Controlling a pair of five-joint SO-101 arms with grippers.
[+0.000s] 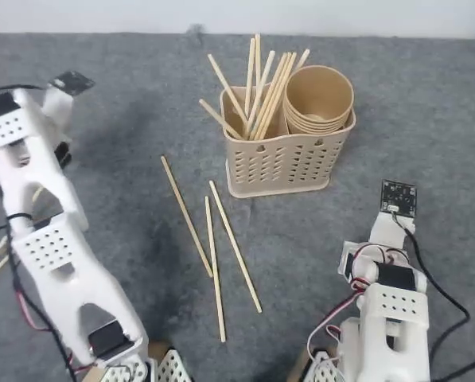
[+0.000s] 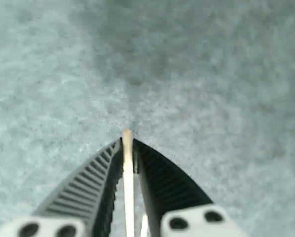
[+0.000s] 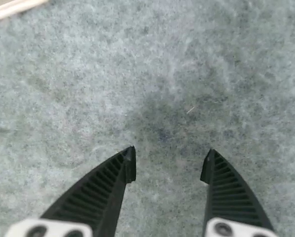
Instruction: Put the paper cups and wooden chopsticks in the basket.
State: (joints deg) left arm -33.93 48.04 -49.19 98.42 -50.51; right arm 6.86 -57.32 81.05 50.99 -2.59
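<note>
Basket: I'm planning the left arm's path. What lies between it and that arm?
Three loose wooden chopsticks lie on the grey mat between the basket and the left arm, shown in the high view.

Robotics lab: left arm (image 1: 54, 255), right arm (image 1: 392, 306) on grey felt table (image 1: 428, 119).

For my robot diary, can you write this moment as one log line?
left jaws: shut on chopstick | right jaws: open above carpet | basket: paper cups and upright chopsticks | three loose chopsticks beside it

Grey felt mat (image 1: 428, 103) throughout; pale wall (image 1: 221, 14) along far edge.
</note>
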